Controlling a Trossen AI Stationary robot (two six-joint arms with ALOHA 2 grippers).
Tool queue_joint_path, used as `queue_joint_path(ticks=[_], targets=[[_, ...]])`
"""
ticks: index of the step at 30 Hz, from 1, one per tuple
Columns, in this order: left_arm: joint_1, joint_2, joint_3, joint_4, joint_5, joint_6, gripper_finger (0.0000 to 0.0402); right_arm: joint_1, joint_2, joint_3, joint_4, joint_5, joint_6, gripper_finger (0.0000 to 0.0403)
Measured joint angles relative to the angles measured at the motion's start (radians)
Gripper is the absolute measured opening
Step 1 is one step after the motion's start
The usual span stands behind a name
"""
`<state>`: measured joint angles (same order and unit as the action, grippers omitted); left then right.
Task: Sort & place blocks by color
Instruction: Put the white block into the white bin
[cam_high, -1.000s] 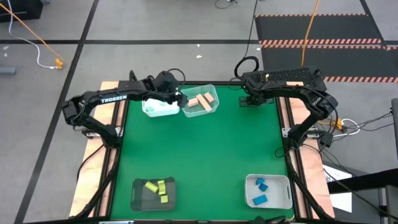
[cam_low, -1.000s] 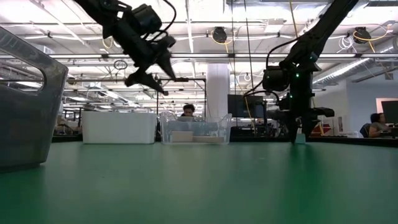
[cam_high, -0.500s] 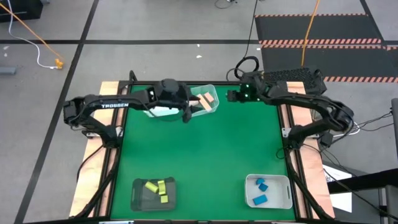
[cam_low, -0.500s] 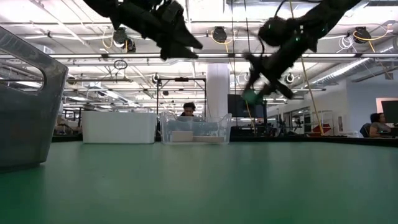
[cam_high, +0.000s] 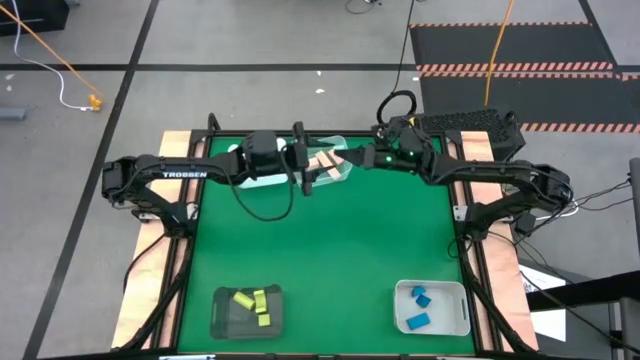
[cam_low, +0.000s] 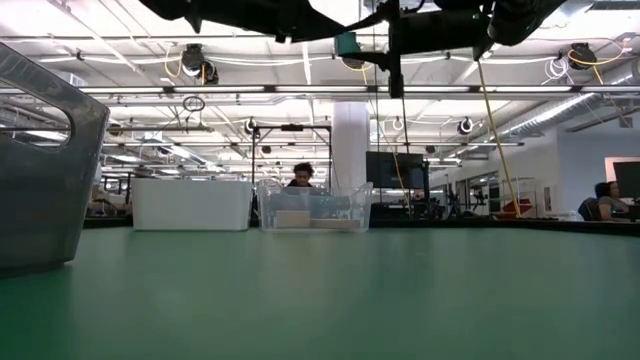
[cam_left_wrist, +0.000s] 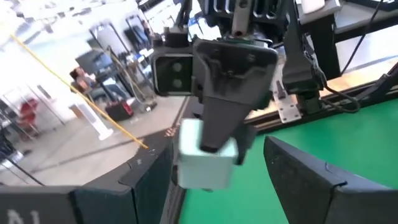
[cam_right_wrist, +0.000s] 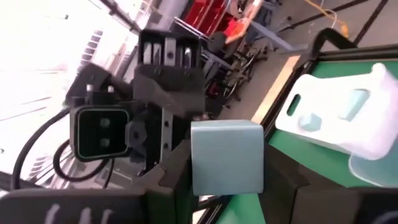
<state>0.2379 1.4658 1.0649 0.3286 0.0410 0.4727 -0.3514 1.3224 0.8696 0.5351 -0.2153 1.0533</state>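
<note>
My right gripper (cam_right_wrist: 227, 186) is shut on a mint-teal cube (cam_right_wrist: 227, 155), held high above the table's far middle, also seen in the low view (cam_low: 347, 43). My left gripper (cam_left_wrist: 217, 183) is open and level, facing the right gripper (cam_high: 340, 168) head-on from the table's left. In the left wrist view its two fingers (cam_left_wrist: 298, 180) frame the cube (cam_left_wrist: 205, 155), and the high view shows the right gripper's fingertips reaching in between them. More mint blocks lie in the white bin (cam_right_wrist: 336, 118). My right gripper pinches the mint-teal cube between its two fingers, one on each of two opposite faces (cam_right_wrist: 199, 162). The fingers lie level and point toward the table's left. The cube is lifted clear, high above the table, and sticks out past the fingertips toward my left gripper.
Below the grippers stands a clear bin (cam_high: 338, 160) holding tan blocks, with the white bin (cam_high: 250, 178) beside it. A dark bin with yellow-green blocks (cam_high: 247, 308) sits near left, and a white bin with blue blocks (cam_high: 430, 307) near right. The green mat lies between them.
My right gripper lifted the mint cube off the far right of the table, swung left and tipped level over the clear bin. My left gripper rose from over the white bin, moved right and turned level, facing the right gripper.
</note>
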Motion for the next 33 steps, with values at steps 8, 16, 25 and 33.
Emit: queue_joint_path(ticks=[8, 16, 25, 33], targets=[[0.002, 0.0, 0.0, 0.028, 0.002, 0.031, 0.025, 0.027, 0.001, 0.0, 0.019, 0.0, -0.027, 0.0118], [0.002, 0.0, 0.0, 0.026, 0.012, 0.094, 0.025, 0.027, 0.0, 0.0, 0.078, 0.0, -0.031, 0.0118], [0.002, 0.0, 0.0, 0.03, 0.013, 0.117, 0.0224, 0.026, 0.003, 0.0, 0.082, -0.025, -0.044, 0.0118], [0.004, 0.0, 0.0, 0.027, 0.013, 0.147, 0.013, 0.025, 0.037, 0.0, 0.126, -0.038, -0.038, 0.0118]])
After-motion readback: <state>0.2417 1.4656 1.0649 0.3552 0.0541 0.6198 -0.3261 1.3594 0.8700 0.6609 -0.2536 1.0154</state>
